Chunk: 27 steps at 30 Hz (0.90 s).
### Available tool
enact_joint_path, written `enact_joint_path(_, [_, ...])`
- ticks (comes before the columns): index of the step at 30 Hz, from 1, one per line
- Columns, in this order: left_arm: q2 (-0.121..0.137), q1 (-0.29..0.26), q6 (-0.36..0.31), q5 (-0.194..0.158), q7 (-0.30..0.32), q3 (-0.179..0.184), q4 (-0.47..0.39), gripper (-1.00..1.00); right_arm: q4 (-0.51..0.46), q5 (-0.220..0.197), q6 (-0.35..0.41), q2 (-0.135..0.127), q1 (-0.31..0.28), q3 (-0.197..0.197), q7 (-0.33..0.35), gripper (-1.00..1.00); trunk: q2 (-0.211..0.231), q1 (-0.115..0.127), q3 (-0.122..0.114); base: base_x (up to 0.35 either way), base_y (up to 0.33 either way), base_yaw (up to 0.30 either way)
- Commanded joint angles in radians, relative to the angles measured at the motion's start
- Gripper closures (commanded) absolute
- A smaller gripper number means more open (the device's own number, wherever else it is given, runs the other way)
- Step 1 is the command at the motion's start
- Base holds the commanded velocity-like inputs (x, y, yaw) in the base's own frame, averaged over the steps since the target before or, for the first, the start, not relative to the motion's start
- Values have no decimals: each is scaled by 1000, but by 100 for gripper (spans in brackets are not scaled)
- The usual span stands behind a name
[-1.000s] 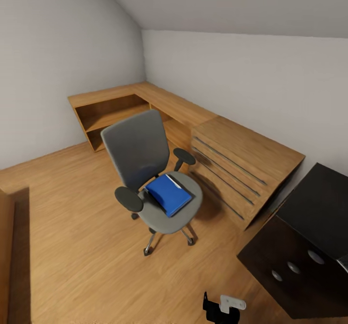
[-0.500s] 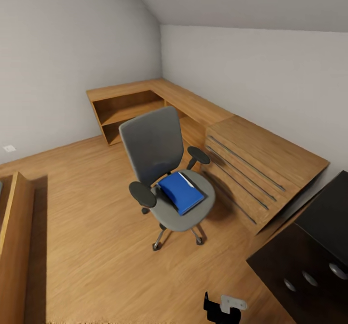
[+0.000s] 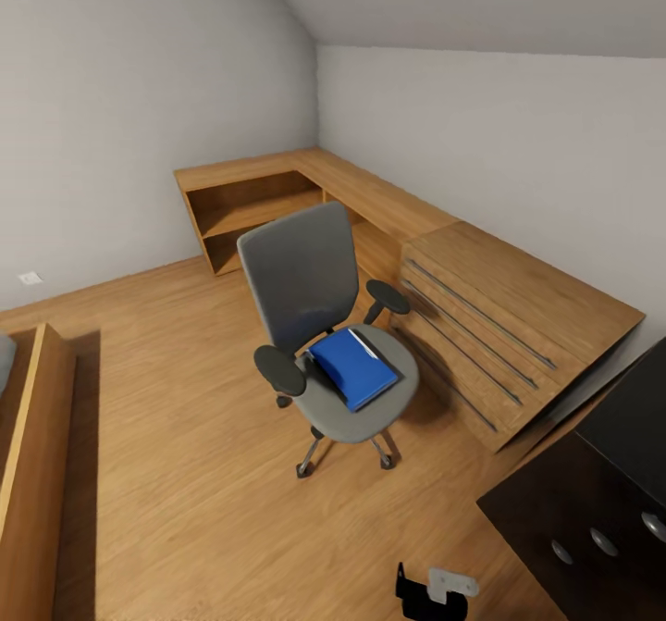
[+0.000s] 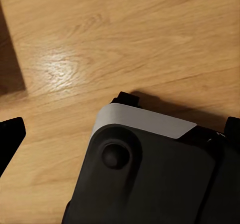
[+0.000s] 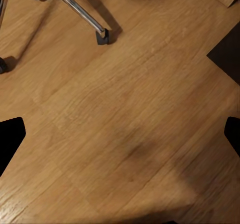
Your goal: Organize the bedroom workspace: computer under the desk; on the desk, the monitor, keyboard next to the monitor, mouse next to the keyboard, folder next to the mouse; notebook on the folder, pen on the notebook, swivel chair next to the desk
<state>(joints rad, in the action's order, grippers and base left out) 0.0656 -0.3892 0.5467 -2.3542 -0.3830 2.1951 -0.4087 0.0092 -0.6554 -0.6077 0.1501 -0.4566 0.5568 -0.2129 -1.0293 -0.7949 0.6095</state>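
A grey swivel chair (image 3: pixel 301 274) stands on the wooden floor in the middle of the head view, a little out from the L-shaped wooden desk (image 3: pixel 370 197). On its seat lies the blue folder (image 3: pixel 351 368), flat, with a thin pale strip along its far edge that is too small to identify. The chair's chrome leg and caster (image 5: pixel 102 36) appear in the right wrist view. My right gripper (image 5: pixel 120 136) hangs open over bare floor. My left gripper (image 4: pixel 120 134) is open too, its dark fingertips (image 4: pixel 10 139) wide apart above my own base.
The desk runs along both walls, with open shelves (image 3: pixel 250 218) at the corner and a drawer block (image 3: pixel 481 325) nearer me. A black cabinet (image 3: pixel 592 510) stands at the right, a wooden edge (image 3: pixel 32 473) at the left. Open floor lies between me and the chair.
The head camera has swung, so the whole room has shifted right and slightly up in the picture. Chair and folder have kept their places relative to the desk.
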Motion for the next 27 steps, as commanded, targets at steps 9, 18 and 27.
enact_joint_path(9, [0,-2,1,-2,-5,8,-4,-100,0,-6,-5,1,-1,9,-7,-100,-1,0,1,0,0,0])
enact_joint_path(18, [0,-2,0,-2,-5,8,-4,-100,0,-3,-11,2,-1,9,-8,-100,-1,0,-7,0,0,41])
enact_joint_path(27, [0,-2,-1,-2,-4,8,-4,-100,1,-1,-46,0,-1,9,-8,-100,-1,0,-21,0,0,5])
